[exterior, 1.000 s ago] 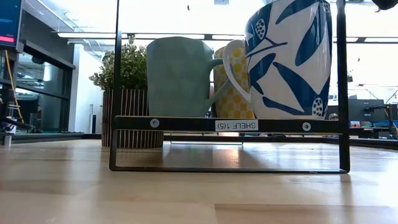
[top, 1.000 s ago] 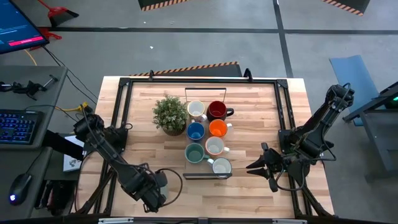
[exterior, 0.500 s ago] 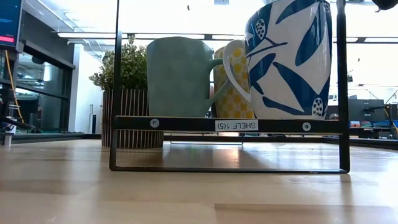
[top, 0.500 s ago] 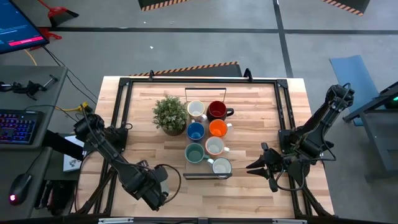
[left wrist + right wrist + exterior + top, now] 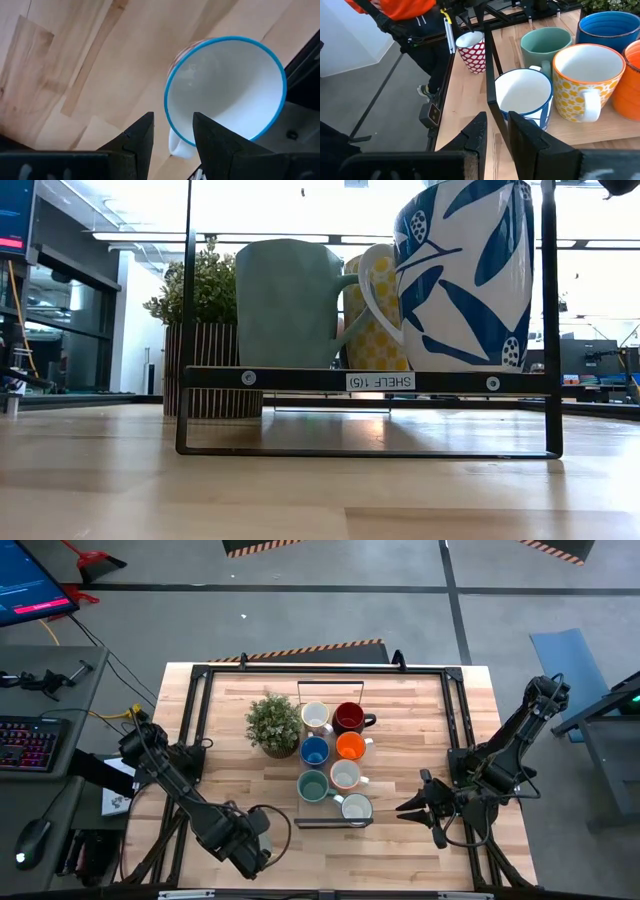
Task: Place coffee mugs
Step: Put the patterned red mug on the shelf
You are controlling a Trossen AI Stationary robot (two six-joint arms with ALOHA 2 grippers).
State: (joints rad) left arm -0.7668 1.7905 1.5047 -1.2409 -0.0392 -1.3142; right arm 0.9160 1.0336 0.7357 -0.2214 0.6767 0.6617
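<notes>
The left gripper's [image 5: 172, 116] 2 fingers are spread, with the white handle of 1 mug [image 5: 225, 90] in the gap between them and bare wood showing beside it. That mug is white inside with a blue rim and a red-and-white pattern outside, and it stands upright at the table's [image 5: 240, 780] near left edge. The right gripper's [image 5: 495, 122] fingers are slightly parted with nothing between them, near the shelf's [image 5: 333, 823] front right corner. 7 mugs sit in the shelf: cream [image 5: 316, 716], dark red [image 5: 348, 718], blue [image 5: 314, 751], orange [image 5: 350, 746], teal [image 5: 312, 785], yellow-checked [image 5: 587, 80] and blue-leaf [image 5: 465, 275]. 1 potted plant [image 5: 273, 725] stands beside them. The shelf's front rail has a label [image 5: 380, 381] reading "SHELF 1(5)".
</notes>
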